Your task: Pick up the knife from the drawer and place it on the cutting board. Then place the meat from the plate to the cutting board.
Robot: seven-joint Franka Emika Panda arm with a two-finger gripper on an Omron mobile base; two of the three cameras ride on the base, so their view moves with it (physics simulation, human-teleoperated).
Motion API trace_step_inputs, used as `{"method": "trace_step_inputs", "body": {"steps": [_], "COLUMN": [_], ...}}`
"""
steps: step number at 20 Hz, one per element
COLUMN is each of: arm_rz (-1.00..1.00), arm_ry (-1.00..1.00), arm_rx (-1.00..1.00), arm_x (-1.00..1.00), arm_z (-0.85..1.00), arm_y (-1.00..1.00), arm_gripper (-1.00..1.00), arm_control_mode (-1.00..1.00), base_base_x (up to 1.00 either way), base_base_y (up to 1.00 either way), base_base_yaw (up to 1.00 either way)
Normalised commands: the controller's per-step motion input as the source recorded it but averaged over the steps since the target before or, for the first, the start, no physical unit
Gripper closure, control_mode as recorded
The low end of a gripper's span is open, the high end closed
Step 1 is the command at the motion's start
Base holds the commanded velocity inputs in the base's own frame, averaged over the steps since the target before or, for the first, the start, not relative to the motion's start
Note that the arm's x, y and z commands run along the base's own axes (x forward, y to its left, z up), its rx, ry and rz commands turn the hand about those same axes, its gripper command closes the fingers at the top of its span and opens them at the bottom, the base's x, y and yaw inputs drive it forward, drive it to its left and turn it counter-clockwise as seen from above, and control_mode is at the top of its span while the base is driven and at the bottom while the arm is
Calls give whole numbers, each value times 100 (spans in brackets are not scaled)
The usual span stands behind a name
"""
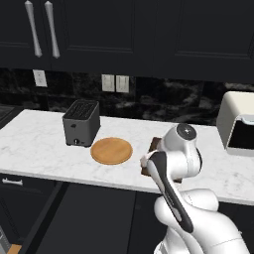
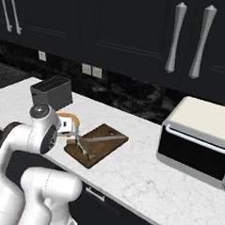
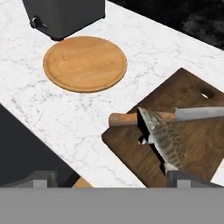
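Observation:
The dark brown cutting board [image 3: 197, 144] lies on the white marble counter, its small hole toward the far end. The knife [image 3: 127, 119] rests on the board with its wooden handle poking over the board's edge and its grey blade [image 2: 105, 139] pointing along the board. The grey fish-shaped meat [image 3: 162, 139] lies on the board across the knife, where handle meets blade. The round tan plate [image 3: 85, 63] sits bare beside the board. My gripper [image 3: 113, 179] hovers open above the board's near edge, with nothing between its fingertips [image 3: 186, 177].
A dark toaster [image 1: 81, 122] stands behind the plate. A white toaster oven [image 2: 200, 138] sits further along the counter to the right. A dark drawer front with a short silver handle [image 1: 12, 182] is below the counter at left. Black upper cabinets hang overhead.

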Motion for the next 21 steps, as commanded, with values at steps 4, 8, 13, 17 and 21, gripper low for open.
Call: {"method": "trace_step_inputs", "body": {"steps": [4,8,13,17,21], "arm_rz": [0,0,0,0,0], "arm_ry": [-16,-19,-10,-7,-6], "arm_rx": [0,0,0,0,0], "arm_x": [-43,-68,-78,-63,-52], "arm_z": [100,99,88,47,28], "arm_y": [36,2,0,0,0], "arm_gripper": [-100,-100,-100,-100,-100], "arm_control_mode": [-100,-100,-100,-100,-100], "base_base_x": [0,0,0,0,0], "base_base_y": [0,0,0,0,0], "base_base_yaw": [0,0,0,0,0]}}
